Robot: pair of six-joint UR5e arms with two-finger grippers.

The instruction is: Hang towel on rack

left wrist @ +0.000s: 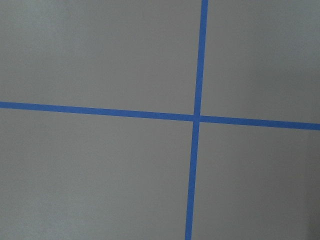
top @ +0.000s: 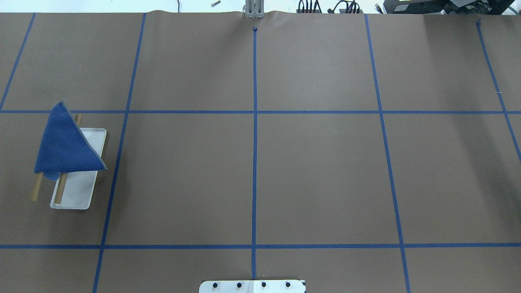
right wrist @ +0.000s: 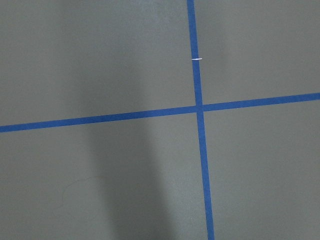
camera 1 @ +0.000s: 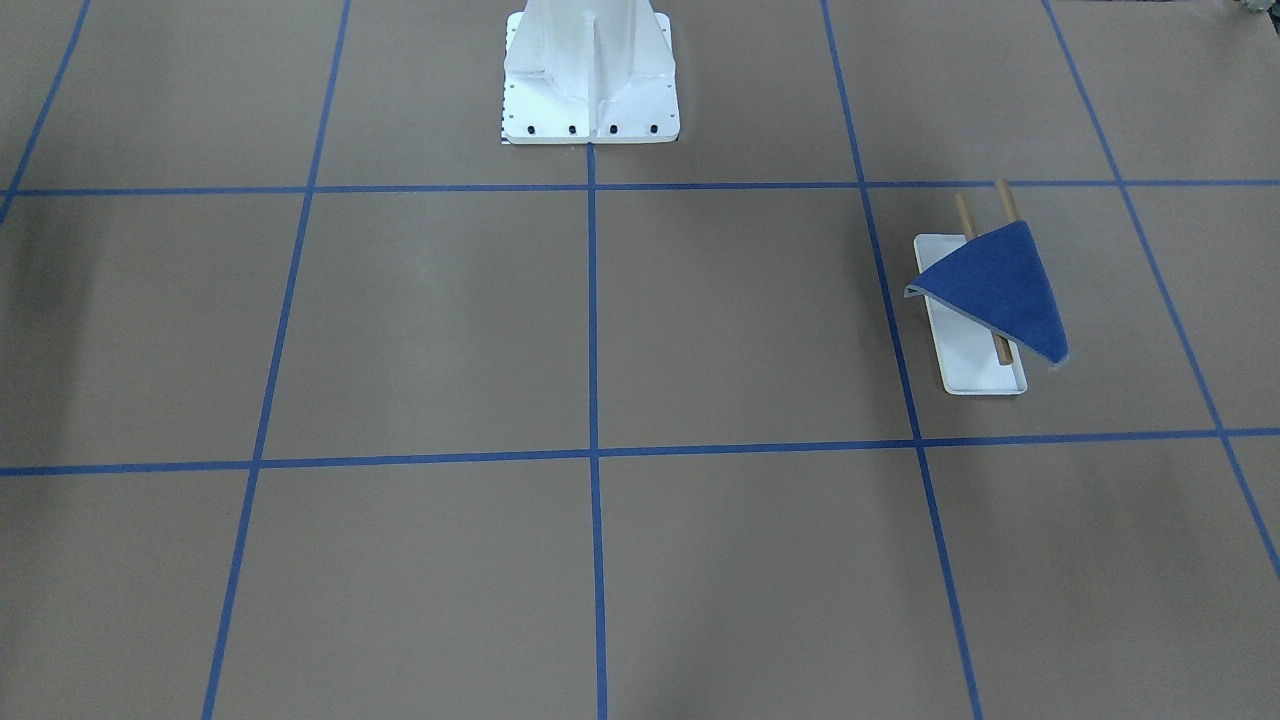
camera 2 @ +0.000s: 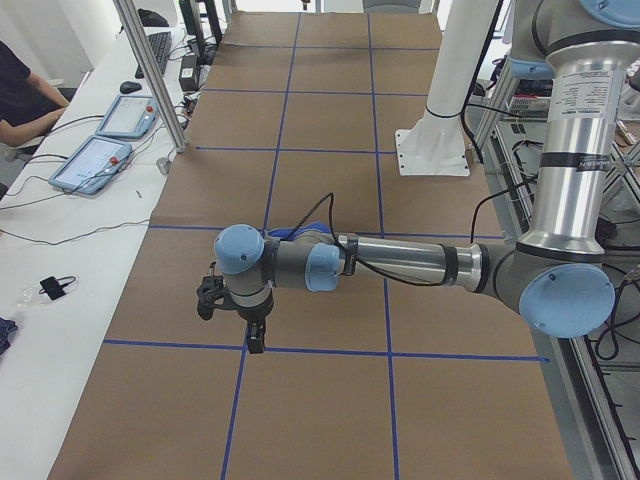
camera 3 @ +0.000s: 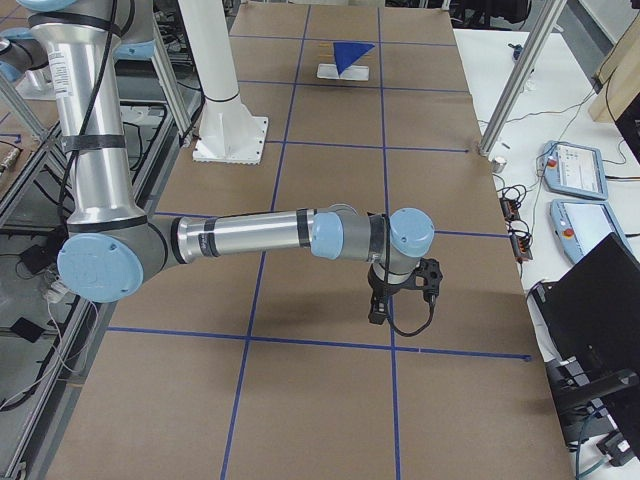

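Observation:
The royal-blue towel [camera 1: 1000, 290] lies draped in a triangle over the rack's two tan wooden rods [camera 1: 1005, 200], above the rack's white tray base [camera 1: 965, 355]. In the overhead view the towel [top: 65, 142] and rack [top: 79, 191] stand at the table's left side. They show small and far in the exterior right view [camera 3: 350, 52]. My left gripper [camera 2: 255, 335] hangs over the table, well apart from the rack. My right gripper [camera 3: 380, 310] hangs over the other end of the table. Both show only in the side views, and both are open.
The large white bolted pedestal [camera 1: 590, 80] stands at the robot's side of the table. Blue tape lines [top: 255, 162] divide the brown table into squares. An operator [camera 2: 25, 100] and tablets [camera 2: 95, 160] are at a side bench.

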